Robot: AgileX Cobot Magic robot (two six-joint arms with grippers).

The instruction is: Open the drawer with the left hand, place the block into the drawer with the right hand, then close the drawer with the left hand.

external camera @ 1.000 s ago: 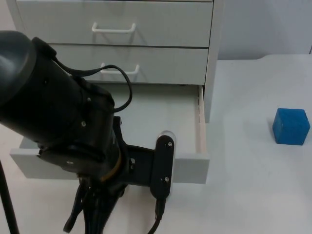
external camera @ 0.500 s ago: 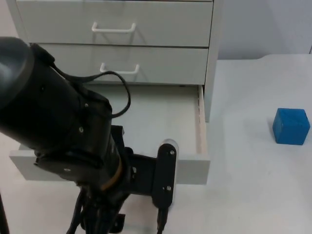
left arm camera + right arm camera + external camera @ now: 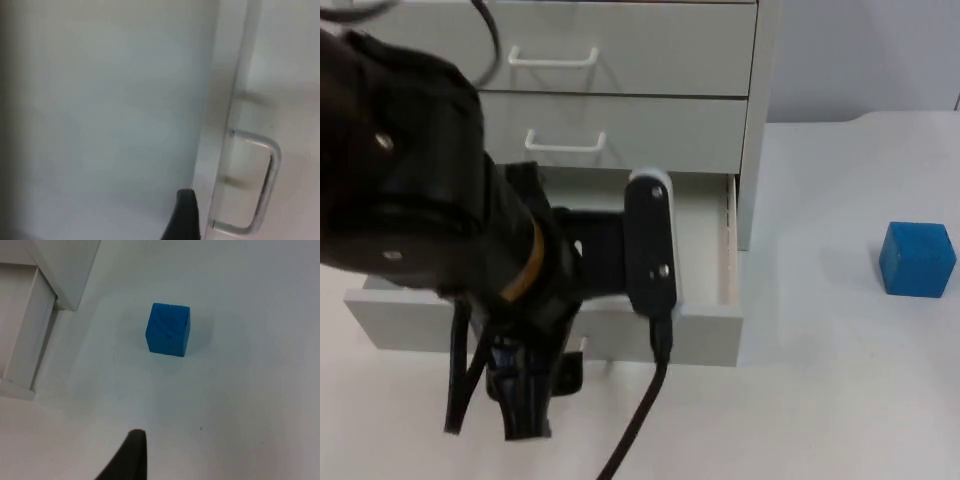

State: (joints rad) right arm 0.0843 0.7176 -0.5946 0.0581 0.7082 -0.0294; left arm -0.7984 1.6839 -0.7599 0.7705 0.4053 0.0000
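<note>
1. One left gripper [image 3: 525, 400], at the end of the bulky black left arm, hangs low in front of the pulled-out bottom drawer's front panel, its black fingers pointing down toward the table. Its fingers are part open. In the left wrist view one black fingertip [image 3: 184, 215] stands just beside the drawer's front edge, apart from the handle.
2. One white drawer cabinet [image 3: 752, 120], three drawers high, stands at the back of the table. The top drawer [image 3: 650, 50] and the middle drawer [image 3: 670, 130] are shut, each with a white loop handle.
3. One bottom drawer [image 3: 705, 330], drawn out toward the camera, with its pale floor and right side wall showing past the arm. No block lies on the part of the floor that can be seen.
4. One drawer handle [image 3: 265, 185], a white bar loop on the front panel, seen in the left wrist view with nothing gripping it.
5. One white table top [image 3: 840, 380], carrying the cabinet and the block.
6. One blue block [image 3: 917, 259], a cube, rests on the table well to the right of the open drawer, untouched.
7. One right gripper: its dark fingertip [image 3: 131, 460] hovers above the table near the block [image 3: 168, 329], apart from it. Its opening cannot be told; this arm waits.
</note>
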